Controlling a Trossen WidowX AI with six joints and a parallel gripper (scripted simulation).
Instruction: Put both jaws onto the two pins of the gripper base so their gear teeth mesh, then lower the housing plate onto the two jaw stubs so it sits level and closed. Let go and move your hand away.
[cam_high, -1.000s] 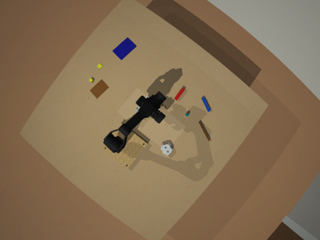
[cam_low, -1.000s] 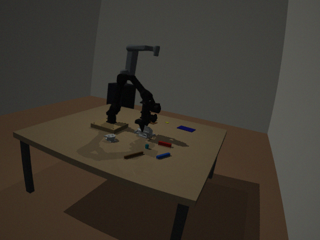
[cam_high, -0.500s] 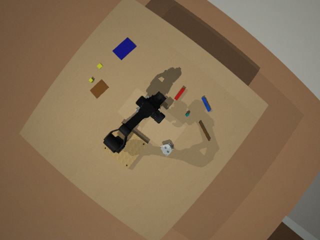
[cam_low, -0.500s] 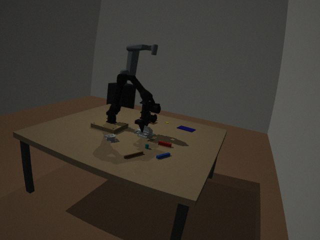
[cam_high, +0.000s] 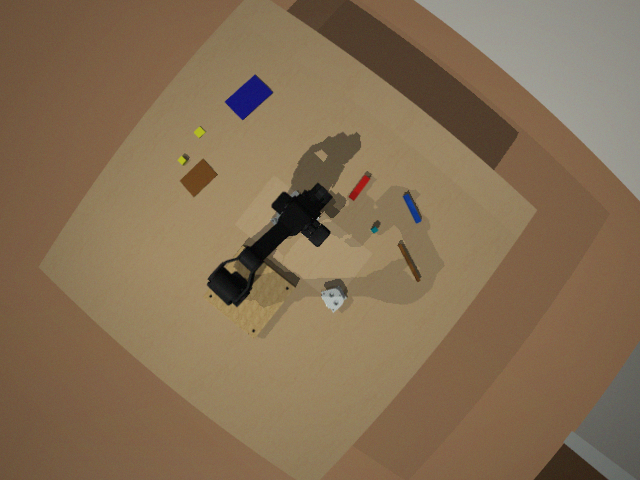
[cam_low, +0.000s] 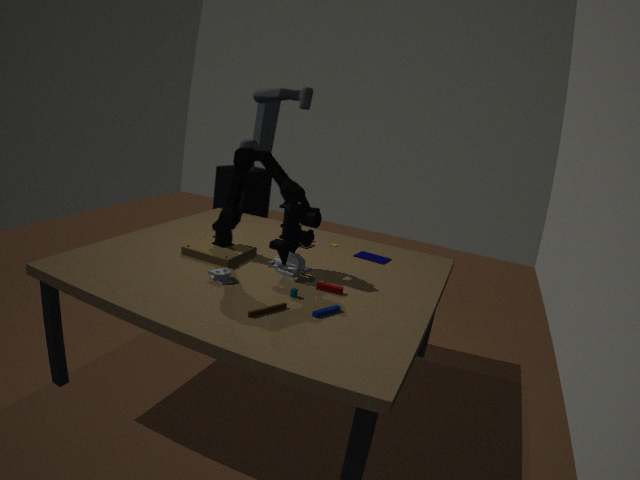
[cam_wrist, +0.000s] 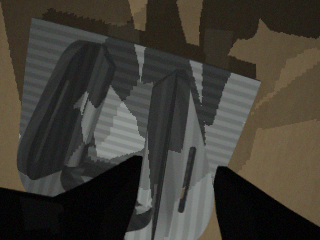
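My gripper is shut on a grey jaw, which stands between its dark fingertips over the right part of the pale, striped gripper base. The other jaw stands on the left part of the base, long and dark grey, with its rounded end near the left finger. The pins and any gear mesh are hidden, so I cannot tell whether the held jaw is seated. A separate small white piece with two round dark spots, apparently the housing plate, rests on the table beside the arm's wooden mount.
The wooden mount is behind the gripper. A red bar, blue bar, brown bar and teal block lie on the other side. A dark blue sheet lies farther off.
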